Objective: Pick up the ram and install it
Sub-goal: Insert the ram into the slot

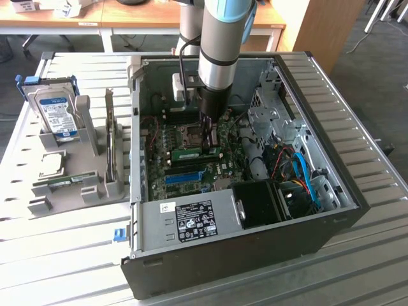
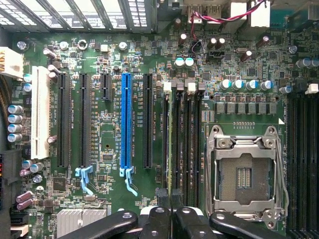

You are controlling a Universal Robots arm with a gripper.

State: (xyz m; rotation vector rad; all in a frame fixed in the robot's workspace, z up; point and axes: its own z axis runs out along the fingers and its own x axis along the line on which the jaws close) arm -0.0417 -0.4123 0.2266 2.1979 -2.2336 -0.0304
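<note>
Nearest me in the exterior view, along the bottom of the frame, is the black wall of the open sheet-metal computer case [image 1: 255, 268], lying on a slatted grey metal table [image 1: 64, 255]. Just behind that wall sit a silver power-supply box with a black-and-white label [image 1: 191, 220] and a boxy matte-black fan shroud [image 1: 258, 204].

Further in, at the frame's centre, is the green motherboard [image 1: 159, 159], crowded with small components. The ram [image 1: 191, 153], a thin, narrow green circuit-board stick, stands on its edge there. Its long axis runs across the frame from the exterior view's left to right, and its flat labelled face is turned toward that camera.

In the wrist view I see the stick edge-on (just a pale green sliver). It lies in line with the black memory slots [image 2: 185, 139], parallel to the long blue plastic card slot [image 2: 125, 119], and between that slot and the square silver processor socket [image 2: 244, 174]. The black two-fingered gripper [image 2: 172, 198] is clamped on the stick, one finger on each flat side. I cannot tell whether the stick is seated in a slot.

Above it rises the smooth grey cylindrical arm [image 1: 220, 57]. At the exterior view's left, a grey plastic fixture [image 1: 89, 185] holds an upright silver hard drive with a blue-white label [image 1: 54, 115]. Farthest back stand pale wooden desks [image 1: 127, 16].
</note>
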